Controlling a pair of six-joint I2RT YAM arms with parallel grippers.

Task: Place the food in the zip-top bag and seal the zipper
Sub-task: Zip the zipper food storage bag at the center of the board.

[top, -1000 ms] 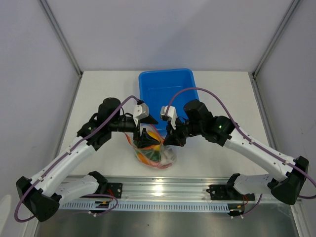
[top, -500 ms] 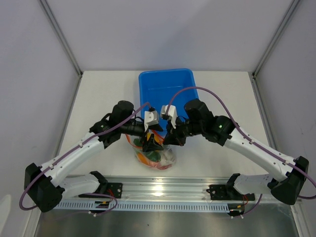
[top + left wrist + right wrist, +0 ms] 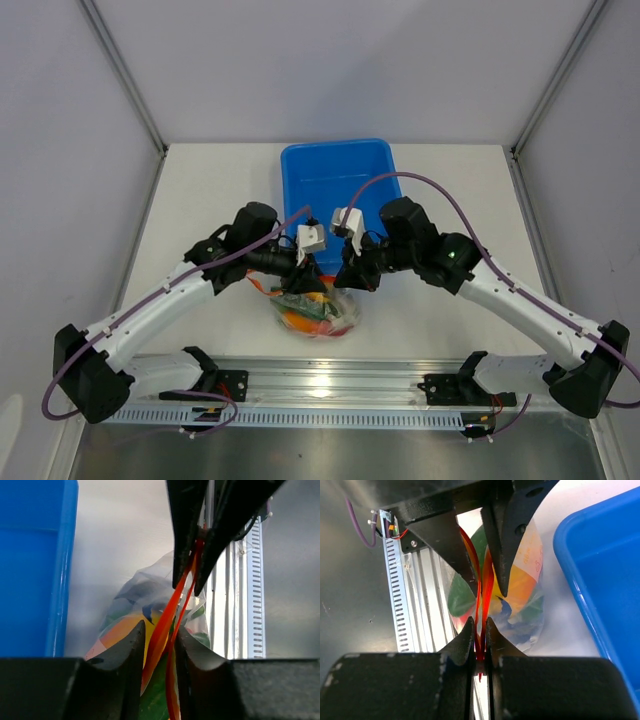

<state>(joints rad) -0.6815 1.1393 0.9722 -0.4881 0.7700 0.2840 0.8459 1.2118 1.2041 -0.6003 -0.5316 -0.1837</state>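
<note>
The clear zip-top bag [image 3: 318,312] stands on the table in front of the blue tub, with food inside: orange-yellow [image 3: 521,587] and green [image 3: 461,599] shapes show through the plastic. Its red-orange zipper [image 3: 169,611] runs as two strips between both grippers. My left gripper [image 3: 159,630] is pinched in around the strips from the bag's left end [image 3: 303,272]. My right gripper [image 3: 480,626] is shut tight on the zipper's other end [image 3: 346,276]. The two strips bow slightly apart between the grippers.
The blue tub [image 3: 336,180] stands just behind the bag and shows beside it in the wrist views [image 3: 30,570] [image 3: 602,580]. An aluminium rail [image 3: 320,385] runs along the near table edge, close in front of the bag.
My left gripper moved down to the bag's mouth and closed from wide open onto the zipper strips. The right gripper stayed shut on the zipper, shifting slightly.
</note>
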